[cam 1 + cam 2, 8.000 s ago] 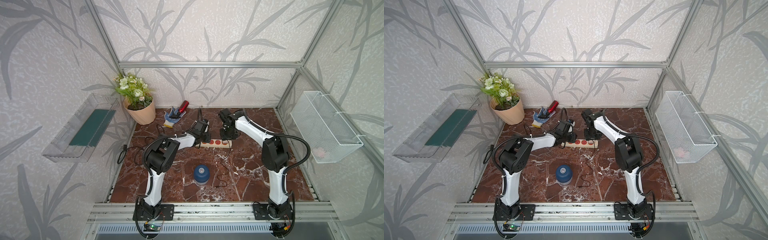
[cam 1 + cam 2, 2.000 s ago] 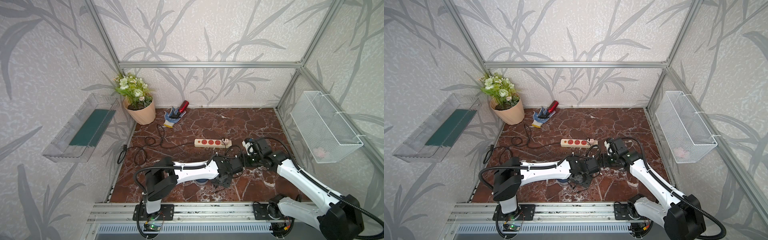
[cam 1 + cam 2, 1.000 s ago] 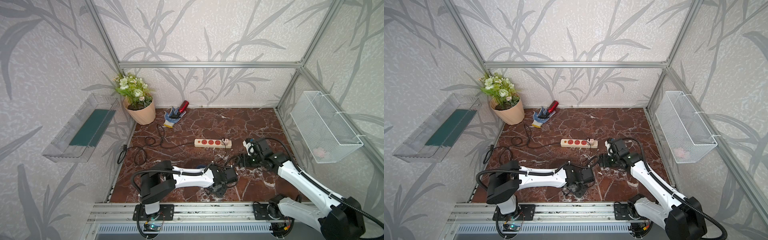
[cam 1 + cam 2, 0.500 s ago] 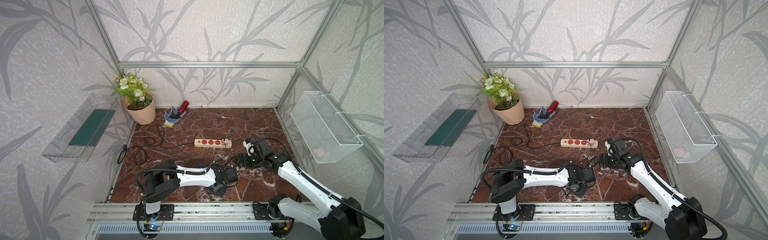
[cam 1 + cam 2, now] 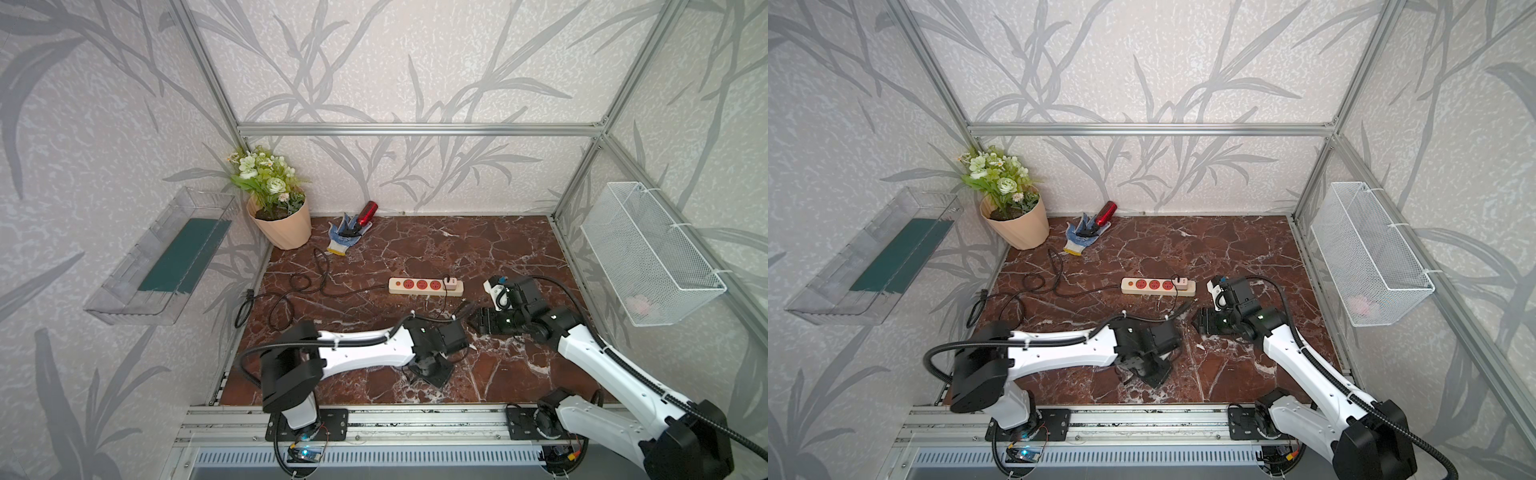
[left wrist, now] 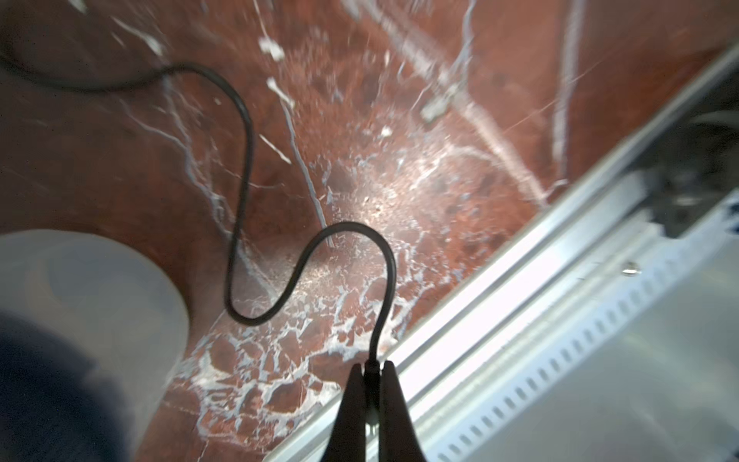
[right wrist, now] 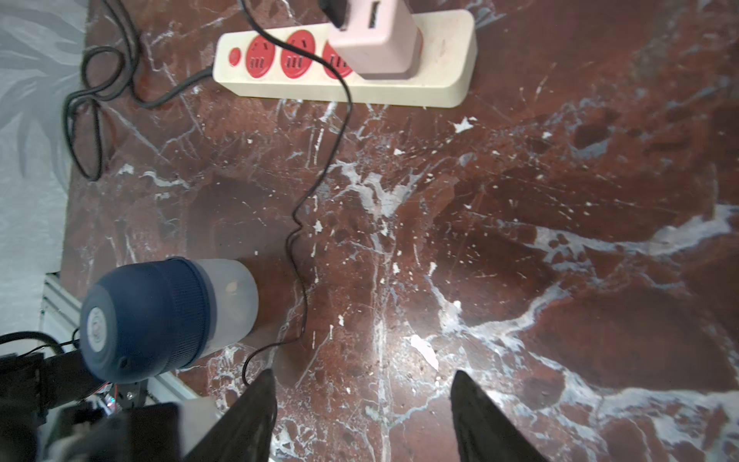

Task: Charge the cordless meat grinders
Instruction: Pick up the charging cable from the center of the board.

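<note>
The left claw [image 6: 372, 366], pressed together, pinches the end of the one black charging cable [image 6: 240, 180] beside the one cordless meat grinder [image 7: 160, 316], which sits on the marble floor [image 7: 520, 200] near the front rail [image 6: 520, 260]; the right claw [image 7: 362, 374] hangs spread and empty. The thin cable may slip from that pinch, or its loops may snag and tug the one pink adapter [image 7: 376, 40] from the one power strip [image 7: 440, 80].

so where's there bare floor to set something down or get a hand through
Free: the marble behind the power strip, from the glove to the right edge. Crowded: front centre, where the left gripper, shut on the charging cable, sits beside the meat grinder; power cord loops at left.
</note>
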